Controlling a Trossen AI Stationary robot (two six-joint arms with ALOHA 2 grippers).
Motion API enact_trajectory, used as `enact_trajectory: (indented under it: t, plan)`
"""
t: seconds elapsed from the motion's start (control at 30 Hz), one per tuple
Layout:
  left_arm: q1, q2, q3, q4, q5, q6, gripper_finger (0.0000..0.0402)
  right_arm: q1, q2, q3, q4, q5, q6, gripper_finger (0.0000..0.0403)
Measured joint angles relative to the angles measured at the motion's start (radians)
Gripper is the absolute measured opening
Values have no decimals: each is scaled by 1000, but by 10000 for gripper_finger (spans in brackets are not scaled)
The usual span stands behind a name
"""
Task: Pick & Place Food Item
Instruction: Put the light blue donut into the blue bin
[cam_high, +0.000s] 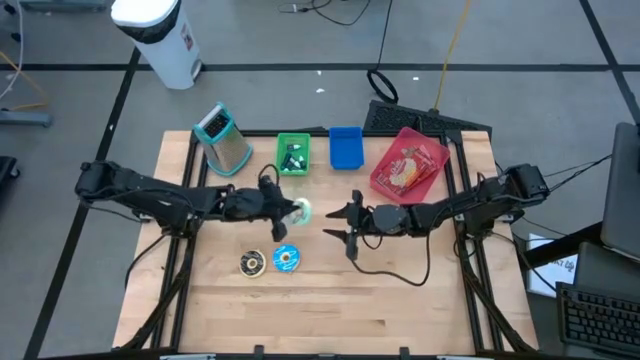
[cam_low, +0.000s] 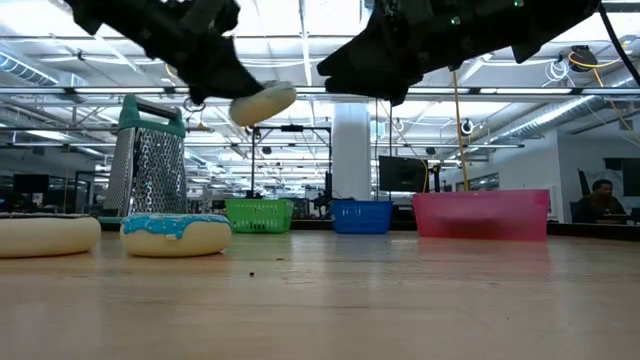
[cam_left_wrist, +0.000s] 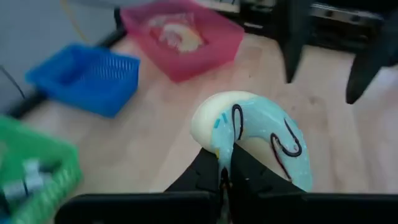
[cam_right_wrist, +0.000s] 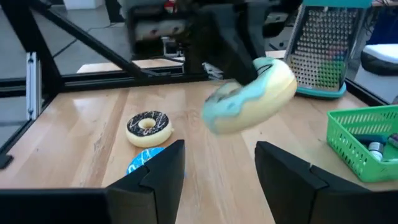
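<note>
My left gripper (cam_high: 283, 210) is shut on a donut with pale teal icing and dark squiggles (cam_left_wrist: 249, 134), raised above the table's middle (cam_low: 262, 102). To its right my right gripper (cam_high: 347, 228) is open, its fingers (cam_right_wrist: 158, 171) toward the donut (cam_right_wrist: 249, 96) and apart from it. A chocolate-iced donut (cam_high: 253, 263) and a blue-iced donut (cam_high: 286, 259) lie flat on the table, nearer the front edge. My left gripper pinches the donut's ring at the edge nearest the wrist (cam_left_wrist: 219, 146) between its two fingers. They come from the table's left, slanting a little downward. The donut is lifted clear of the table and tilted, its iced face turned partly sideways.
Along the far edge stand a metal grater (cam_high: 225, 140), a green basket (cam_high: 293, 153) with small items, a blue basket (cam_high: 345, 147) and a pink basket (cam_high: 408, 165) holding food. Bare wood lies toward the near edge.
</note>
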Motion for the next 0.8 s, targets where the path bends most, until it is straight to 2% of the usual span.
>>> enact_trajectory:
  t: [0.2, 0.3, 0.47, 0.6, 0.8]
  plan:
    - [-57, 135, 61, 140, -26, 265, 26, -13, 0, 0, 43, -3, 70, 218]
    - [-74, 205, 107, 155, -37, 327, 28, -16, 0, 0, 48, -3, 82, 234]
    - [-102, 276, 182, 136, -123, 390, 29, -16, -1, 0, 18, -1, 128, 241]
    - [-125, 278, 205, 145, -164, 426, 29, -18, -2, 0, 6, -1, 133, 222]
    - [-152, 276, 210, 153, -208, 454, 30, -23, -1, 0, -1, -40, 133, 161]
